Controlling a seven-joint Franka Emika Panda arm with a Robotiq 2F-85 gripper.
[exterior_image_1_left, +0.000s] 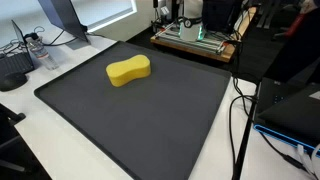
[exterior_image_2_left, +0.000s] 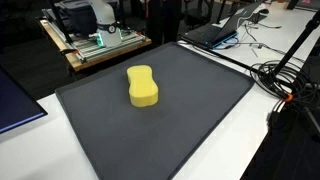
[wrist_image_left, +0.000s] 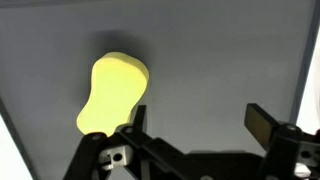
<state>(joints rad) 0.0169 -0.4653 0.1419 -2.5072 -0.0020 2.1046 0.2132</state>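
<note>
Surface: dark grey mat (exterior_image_1_left: 150, 125) spread over a white table (exterior_image_2_left: 250, 145), seen in both exterior views.
Background: laptop (exterior_image_2_left: 215, 32) and black cables (exterior_image_2_left: 285, 75) beside the mat; a wooden frame (exterior_image_1_left: 195, 40) with a green-lit device stands behind it.
Jaws: mine, spread wide and gripping nothing, with bare mat between my fingers (wrist_image_left: 262, 122) in the wrist view.
Sponge: yellow sponge (wrist_image_left: 112, 95), waisted like a peanut, lying flat on the mat.
Contact: one fingertip overlaps the sponge's near end in the wrist view; it is well above it, not touching.
Writing: nothing sharp enough for me to read.
</note>
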